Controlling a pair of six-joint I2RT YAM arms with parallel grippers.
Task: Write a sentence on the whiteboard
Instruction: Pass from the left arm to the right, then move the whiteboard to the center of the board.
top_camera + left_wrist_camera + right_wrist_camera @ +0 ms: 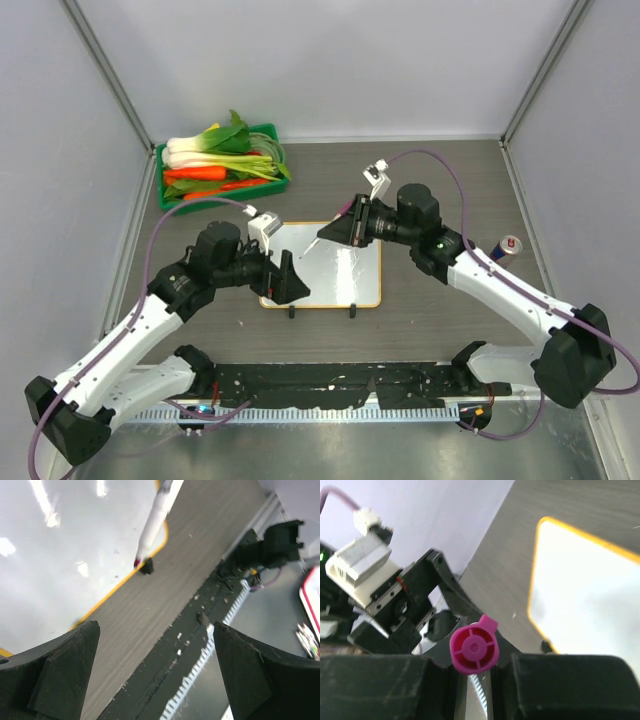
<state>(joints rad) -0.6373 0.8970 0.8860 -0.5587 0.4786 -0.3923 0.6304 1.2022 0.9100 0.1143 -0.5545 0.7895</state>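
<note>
Whiteboard looks light and slippery, so pin its frame with your wide-open left end effector while the right end effector clamps the marker.

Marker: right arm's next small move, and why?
Probably lower the marker tip onto the whiteboard near its far-left corner and start the first stroke. The right claw is shut on the marker, the tip seems to hover above the board, no writing shows, and the left claw hangs open well above the board.
</note>
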